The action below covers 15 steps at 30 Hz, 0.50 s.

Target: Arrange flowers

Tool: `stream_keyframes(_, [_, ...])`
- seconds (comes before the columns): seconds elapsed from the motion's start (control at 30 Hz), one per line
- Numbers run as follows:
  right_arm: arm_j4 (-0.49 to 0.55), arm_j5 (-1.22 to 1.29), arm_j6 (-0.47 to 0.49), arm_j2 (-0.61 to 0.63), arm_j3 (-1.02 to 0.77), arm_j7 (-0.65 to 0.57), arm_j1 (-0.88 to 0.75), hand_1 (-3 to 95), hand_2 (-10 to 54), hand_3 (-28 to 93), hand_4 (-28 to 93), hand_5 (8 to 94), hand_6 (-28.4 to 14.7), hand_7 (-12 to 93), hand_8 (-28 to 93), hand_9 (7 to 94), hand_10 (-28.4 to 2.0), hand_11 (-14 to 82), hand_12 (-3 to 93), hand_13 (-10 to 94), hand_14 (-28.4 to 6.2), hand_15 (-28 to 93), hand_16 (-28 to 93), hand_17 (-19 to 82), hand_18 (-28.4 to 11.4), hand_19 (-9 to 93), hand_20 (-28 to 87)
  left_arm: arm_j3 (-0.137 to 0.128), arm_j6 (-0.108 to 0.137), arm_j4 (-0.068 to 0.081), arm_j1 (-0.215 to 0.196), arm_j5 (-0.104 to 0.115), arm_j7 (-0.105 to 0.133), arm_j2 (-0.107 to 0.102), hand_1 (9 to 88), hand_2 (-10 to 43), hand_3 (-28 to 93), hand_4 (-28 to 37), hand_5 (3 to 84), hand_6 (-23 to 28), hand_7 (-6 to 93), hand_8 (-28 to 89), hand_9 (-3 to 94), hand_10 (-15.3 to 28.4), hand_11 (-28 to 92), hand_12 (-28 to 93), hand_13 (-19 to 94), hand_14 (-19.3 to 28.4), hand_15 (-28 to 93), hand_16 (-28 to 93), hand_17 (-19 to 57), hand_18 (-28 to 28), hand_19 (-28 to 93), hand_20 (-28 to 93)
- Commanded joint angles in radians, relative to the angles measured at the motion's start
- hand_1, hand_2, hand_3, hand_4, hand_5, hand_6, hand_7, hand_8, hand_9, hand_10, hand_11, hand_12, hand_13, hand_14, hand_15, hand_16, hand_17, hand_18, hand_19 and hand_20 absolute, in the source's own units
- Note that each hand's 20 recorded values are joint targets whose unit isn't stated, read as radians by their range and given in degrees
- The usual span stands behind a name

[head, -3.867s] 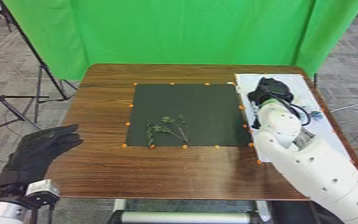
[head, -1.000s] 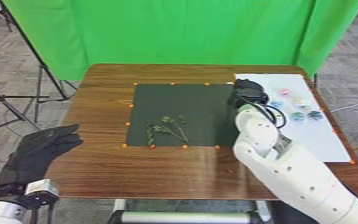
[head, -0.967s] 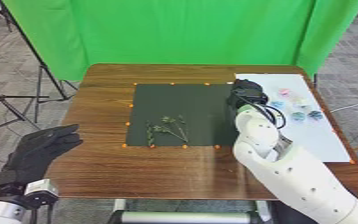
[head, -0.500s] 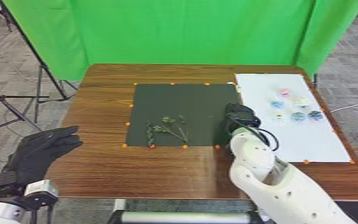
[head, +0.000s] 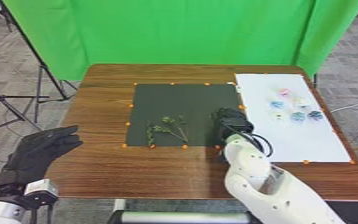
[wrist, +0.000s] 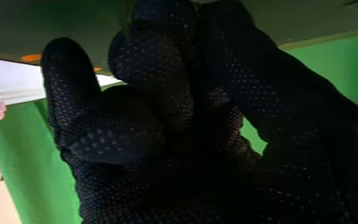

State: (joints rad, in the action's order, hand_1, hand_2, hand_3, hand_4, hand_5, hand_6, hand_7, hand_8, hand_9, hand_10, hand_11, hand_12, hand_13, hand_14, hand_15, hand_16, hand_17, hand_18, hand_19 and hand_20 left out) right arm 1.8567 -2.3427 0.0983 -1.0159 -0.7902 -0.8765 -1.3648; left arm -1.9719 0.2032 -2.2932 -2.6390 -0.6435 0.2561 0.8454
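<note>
On the dark sheet [head: 189, 95], several green stems [head: 168, 131] lie in its near left part. My right hand [head: 232, 120] is over the sheet's right edge, right of the stems. In the right wrist view, the fingertips and thumb of that right hand [wrist: 158, 65] come together around a thin green stem, mostly hidden by the glove. Small pink, blue and pale flowers [head: 298, 116] lie on the white sheet [head: 304, 145] at the right. Beyond the table's left edge, my left hand [head: 40, 150] is held open and relaxed.
The brown wooden table [head: 149, 175] extends around both sheets, which have orange markers along their edges. A green curtain [head: 193, 35] hangs behind the table. Black stands [head: 42, 75] are on the floor at the left.
My right hand has come from the white sheet to the dark sheet's right edge and nearer the robot, uncovering the flowers. The left hand and the stems lying on the dark sheet are unchanged.
</note>
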Motion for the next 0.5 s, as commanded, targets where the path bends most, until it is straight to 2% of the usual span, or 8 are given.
stream_keyframes(0.03, [0.01, 0.0, 0.005, -0.003, 0.029, -0.004, -0.027, 51.2, -9.5, 78, -27, 85.6, -4.5, 29, 18, 83.4, -14.6, 51.1, 29.1, 83, -9.0, 74, 24, 42, -22.2, 93, -9, -0.004, -0.001, -0.003, -0.016, 0.003, -0.003, 0.004, 31.1, 4.5, 79, -14.8, 54.2, 16.0, 14.5, -9, 44.7, 22.5, 43, 11, 30, 26.8, 64, -13, -9.0, 20.6, 59, 15])
stream_keyframes(0.37, [0.023, -0.046, -0.004, -0.003, 0.061, -0.041, -0.012, 49.3, -9.5, 77, -26, 85.3, -4.2, 29, 18, 83.1, -14.9, 51.6, 28.2, 83, -9.3, 74, 24, 42, -22.3, 93, -10, -0.011, -0.001, -0.006, -0.02, -0.001, -0.01, 0.002, 30.9, 4.6, 79, -14.8, 54.2, 15.9, 14.6, -9, 44.7, 22.5, 43, 11, 30, 26.7, 64, -13, -8.9, 20.6, 59, 15])
stream_keyframes(0.5, [0.032, -0.033, -0.023, 0.002, 0.065, -0.056, -0.01, 44.5, -9.5, 75, -24, 81.7, -5.4, 31, 19, 78.0, -17.7, 56.0, 27.5, 80, -11.2, 76, 25, 43, -23.7, 93, -13, -0.02, -0.008, -0.008, -0.03, -0.004, -0.013, 0.008, 30.9, 4.7, 79, -14.8, 54.2, 15.9, 14.6, -9, 44.7, 22.5, 43, 11, 30, 26.8, 64, -13, -9.0, 20.5, 59, 14])
